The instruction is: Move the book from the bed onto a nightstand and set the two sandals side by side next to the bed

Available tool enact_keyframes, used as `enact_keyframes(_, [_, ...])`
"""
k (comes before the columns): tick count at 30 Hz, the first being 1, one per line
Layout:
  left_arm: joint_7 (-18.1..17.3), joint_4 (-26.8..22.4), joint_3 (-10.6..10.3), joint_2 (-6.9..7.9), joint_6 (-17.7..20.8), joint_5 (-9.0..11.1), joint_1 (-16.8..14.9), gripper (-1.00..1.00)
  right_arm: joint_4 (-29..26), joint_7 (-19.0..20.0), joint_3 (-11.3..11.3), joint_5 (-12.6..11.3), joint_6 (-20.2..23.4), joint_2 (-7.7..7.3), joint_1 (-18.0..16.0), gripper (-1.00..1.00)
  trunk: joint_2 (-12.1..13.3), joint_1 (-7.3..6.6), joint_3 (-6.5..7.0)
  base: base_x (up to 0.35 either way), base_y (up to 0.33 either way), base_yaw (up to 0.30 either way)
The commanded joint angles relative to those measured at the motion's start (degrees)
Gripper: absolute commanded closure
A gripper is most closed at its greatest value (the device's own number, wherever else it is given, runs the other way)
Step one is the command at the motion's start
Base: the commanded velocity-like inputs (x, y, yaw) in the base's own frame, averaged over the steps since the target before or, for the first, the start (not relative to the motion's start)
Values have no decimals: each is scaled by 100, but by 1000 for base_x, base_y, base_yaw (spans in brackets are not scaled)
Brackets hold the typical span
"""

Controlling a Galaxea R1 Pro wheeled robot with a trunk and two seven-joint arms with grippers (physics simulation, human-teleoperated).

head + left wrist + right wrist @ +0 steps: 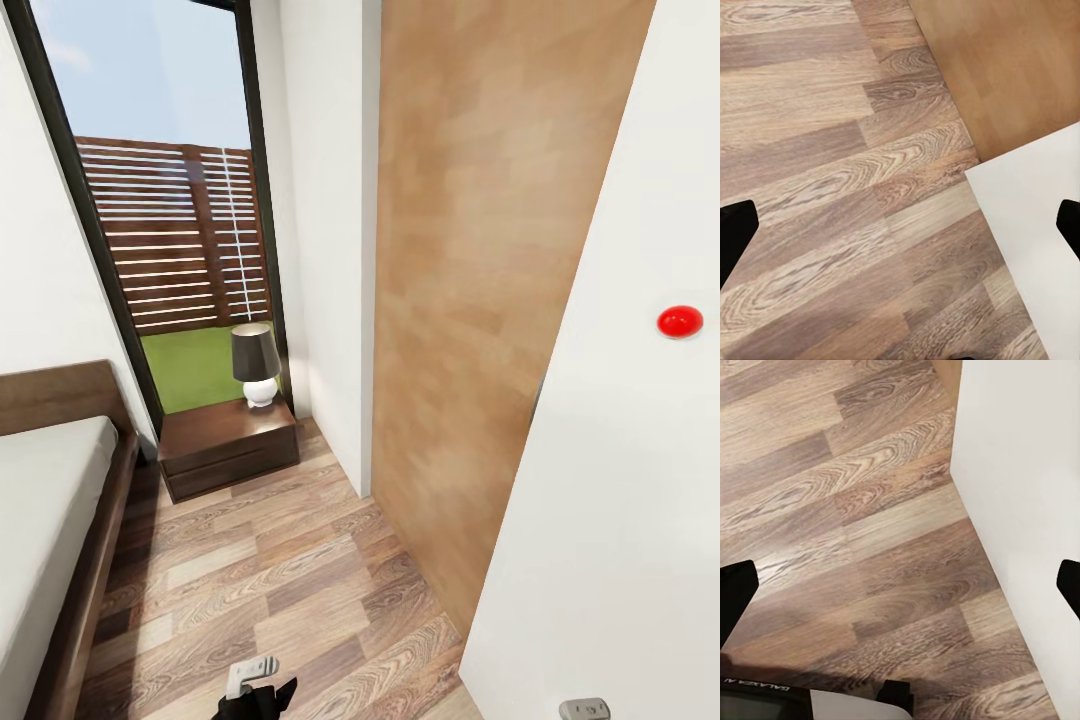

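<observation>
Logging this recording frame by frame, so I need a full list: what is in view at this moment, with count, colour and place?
bed: one, pale grey-white mattress on a dark brown frame with brown headboard, at the head view's left edge.
nightstand: one, dark reddish-brown, beside the bed under the window.
table lamp: one, dark shade on a white base, standing on the nightstand.
window: one, tall, dark-framed, showing sky, a slatted brown fence and grass.
wood panel: one, light brown, upright, right of centre.
red round button: one, on the white wall at right.
floor: brown wood planks.
left gripper: black fingertips wide apart, over bare floor.
right gripper: black fingertips wide apart, over floor beside a white wall.
</observation>
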Motion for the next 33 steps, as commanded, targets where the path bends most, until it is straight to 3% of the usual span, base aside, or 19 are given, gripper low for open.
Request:
enact_keyframes(1, [-7,2,49,-4,-21,-59,-4,-100,25,7,-48,55,-41,-4,-12,-100,-12,3,-13,0,0,0])
enact_keyframes(24, [-1,2,49,-3,-21,-60,-6,-100,24,8,-48,65,-41,-4,-12,-100,-12,3,-13,1,0,0])
enact_keyframes(33, [1,2,49,-2,-20,-60,-4,-100,23,8,-48,69,-41,-4,-12,-100,-12,3,-13,147,0,0])
